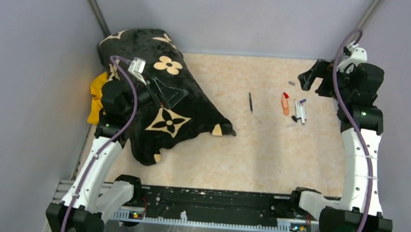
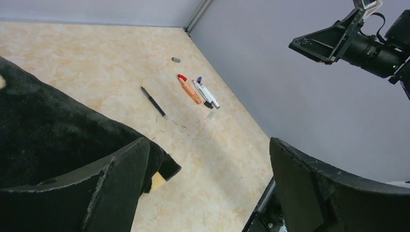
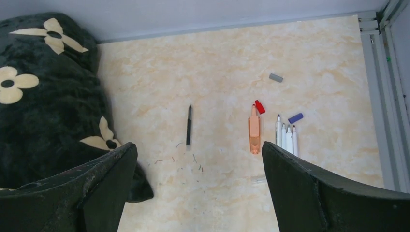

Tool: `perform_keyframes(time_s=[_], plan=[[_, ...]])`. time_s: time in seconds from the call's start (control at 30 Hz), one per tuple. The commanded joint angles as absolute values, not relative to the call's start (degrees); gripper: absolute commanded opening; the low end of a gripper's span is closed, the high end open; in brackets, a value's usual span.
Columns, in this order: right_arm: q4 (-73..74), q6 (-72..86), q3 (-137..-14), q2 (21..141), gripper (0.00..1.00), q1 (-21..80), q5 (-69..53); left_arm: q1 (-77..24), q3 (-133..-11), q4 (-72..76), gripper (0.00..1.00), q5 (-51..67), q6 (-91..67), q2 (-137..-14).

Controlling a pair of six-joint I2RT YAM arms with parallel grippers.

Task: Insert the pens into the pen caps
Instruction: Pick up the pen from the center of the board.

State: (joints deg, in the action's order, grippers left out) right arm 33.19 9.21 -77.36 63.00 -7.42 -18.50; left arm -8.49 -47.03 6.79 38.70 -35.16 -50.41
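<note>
We see the left tool [image 2: 208, 145] and right tool [image 3: 198, 147] both spread wide, holding nothing: left one above the black flower-print blanket [image 1: 160, 98] on the left, right one raised at the far right. On the tabletop [image 1: 256, 153] right of centre we have the thin dark pen [image 3: 189, 125] lying alone, then the orange marker [image 3: 254, 133] with the red cap [image 3: 259, 107] at its far end, then four white markers [image 3: 286, 137] side by side with the purple cap [image 3: 295, 118] just beside them. The grey cap [image 3: 275, 77] sits apart, farther back.
</note>
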Motion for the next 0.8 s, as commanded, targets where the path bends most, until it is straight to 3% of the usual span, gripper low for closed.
perform_keyframes(time_s=[0.0,0.17,0.33,0.47,0.77], plan=[[30.3,9.5,-78.1,64.3,0.99,-8.0,-20.0,-8.2,-49.0,11.8,0.99,41.5,-36.5,-51.8],[27.5,6.8,-77.3,67.8,0.99,-8.0,-31.6,-8.2,-46.7,17.4,0.99,41.8,-38.6,-52.9],[26.7,-6.0,-77.6,72.6,0.99,-6.9,-55.1,-8.1,-44.2,20.2,0.99,41.7,-39.2,-54.1],[34.5,-17.6,-80.5,76.2,0.99,-2.5,-51.9,-8.1,-43.6,20.9,0.99,41.8,-38.7,-55.7],[29.9,-15.8,-79.0,85.2,0.99,-0.4,-42.7,-8.1,-41.3,20.0,0.99,45.1,-36.4,-59.4]])
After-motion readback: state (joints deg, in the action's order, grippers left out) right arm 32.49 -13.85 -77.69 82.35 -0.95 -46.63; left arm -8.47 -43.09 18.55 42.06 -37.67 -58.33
